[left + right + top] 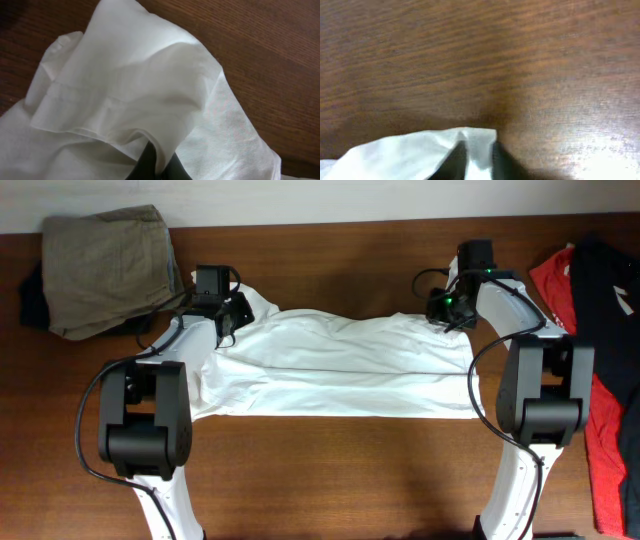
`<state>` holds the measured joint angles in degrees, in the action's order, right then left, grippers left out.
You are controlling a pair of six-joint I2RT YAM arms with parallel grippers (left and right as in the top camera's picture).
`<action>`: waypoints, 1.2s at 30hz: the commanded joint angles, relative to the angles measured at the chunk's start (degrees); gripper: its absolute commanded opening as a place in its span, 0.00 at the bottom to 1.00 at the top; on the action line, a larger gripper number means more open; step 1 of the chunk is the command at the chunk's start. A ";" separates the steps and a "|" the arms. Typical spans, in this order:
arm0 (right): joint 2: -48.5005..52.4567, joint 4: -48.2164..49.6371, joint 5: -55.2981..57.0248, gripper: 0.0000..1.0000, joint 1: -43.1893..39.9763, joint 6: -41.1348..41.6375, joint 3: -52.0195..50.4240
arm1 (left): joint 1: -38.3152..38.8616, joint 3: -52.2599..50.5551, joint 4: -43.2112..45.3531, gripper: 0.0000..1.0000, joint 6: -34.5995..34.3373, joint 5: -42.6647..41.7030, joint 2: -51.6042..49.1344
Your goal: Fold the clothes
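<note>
Mid-fold: left claw (227, 320) and right claw (446, 313) each pinch the T-shirt (340, 365) at its far edge, seemingly lifted. Next: carry it evenly toward the near hem.

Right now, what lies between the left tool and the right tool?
The T-shirt spans the whole stretch, its far edge pinched by the left tool and right tool; the overhead view shows it.

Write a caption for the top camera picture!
The left gripper and right gripper each pinch an end of the white T-shirt spread across the brown table.
</note>
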<state>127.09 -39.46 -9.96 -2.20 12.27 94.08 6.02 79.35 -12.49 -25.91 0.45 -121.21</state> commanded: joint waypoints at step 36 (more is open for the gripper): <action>-4.26 -51.08 2.95 0.04 -8.41 7.52 24.59 | -1.66 5.84 -54.82 0.00 6.25 1.88 16.55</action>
<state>124.97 -90.30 -9.54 -11.00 19.51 118.04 4.78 87.66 -69.49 -20.27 1.13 -106.06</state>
